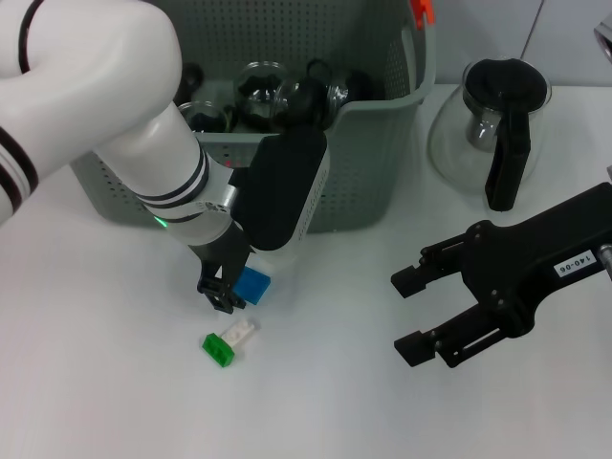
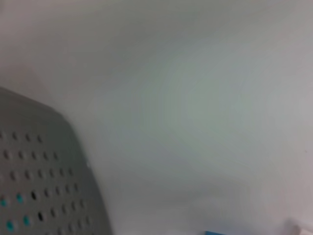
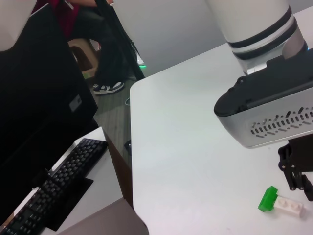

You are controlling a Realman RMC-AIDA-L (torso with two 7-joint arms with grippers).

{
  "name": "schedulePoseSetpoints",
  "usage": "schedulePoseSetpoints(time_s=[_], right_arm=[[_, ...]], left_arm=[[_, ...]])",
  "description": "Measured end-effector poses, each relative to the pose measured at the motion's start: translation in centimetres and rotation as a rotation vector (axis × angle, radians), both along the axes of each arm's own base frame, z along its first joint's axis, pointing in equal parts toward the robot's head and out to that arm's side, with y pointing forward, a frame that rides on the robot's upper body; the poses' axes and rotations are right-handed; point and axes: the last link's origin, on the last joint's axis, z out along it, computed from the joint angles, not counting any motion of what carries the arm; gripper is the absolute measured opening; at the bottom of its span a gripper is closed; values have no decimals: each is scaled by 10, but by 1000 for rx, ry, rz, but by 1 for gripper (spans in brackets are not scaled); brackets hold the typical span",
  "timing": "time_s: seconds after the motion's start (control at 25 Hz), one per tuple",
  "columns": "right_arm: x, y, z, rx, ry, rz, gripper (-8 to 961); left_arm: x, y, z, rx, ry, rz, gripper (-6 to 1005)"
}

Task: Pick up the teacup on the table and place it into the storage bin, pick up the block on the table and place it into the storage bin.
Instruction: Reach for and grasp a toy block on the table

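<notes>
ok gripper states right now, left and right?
Left gripper: down at the blue block in front of the storage bin; open, not gripping it.
Right gripper: open, empty, hovering over the table.

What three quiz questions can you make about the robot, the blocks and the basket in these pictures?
1. True or false: the blue block lies inside the storage bin.
2. Which gripper is down at the blue block: A) left gripper B) right gripper?
3. What lies on the table just in front of the blue block?

Key
1. False. It is at the left gripper's fingertips, low over the table in front of the bin.
2. A. The right gripper hangs open off to the side, near the glass carafe.
3. A small green and white block.
</notes>
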Motion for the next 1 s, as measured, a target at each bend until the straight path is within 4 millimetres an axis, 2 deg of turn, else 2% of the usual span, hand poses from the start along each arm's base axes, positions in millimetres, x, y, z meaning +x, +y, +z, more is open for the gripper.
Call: schedulePoseSetpoints(time_s=[0.16, 0.36, 1.0], right_arm=[[0, 1, 0, 8, 0, -1, 883], [0, 1, 0, 8, -1, -2, 883], [1, 3, -2, 14, 0, -3, 884]], left_arm=[[-1, 0, -1, -9, 10, 4, 784], [1, 0, -1, -17, 16, 4, 669], [6, 4, -6, -56, 75, 5, 627]])
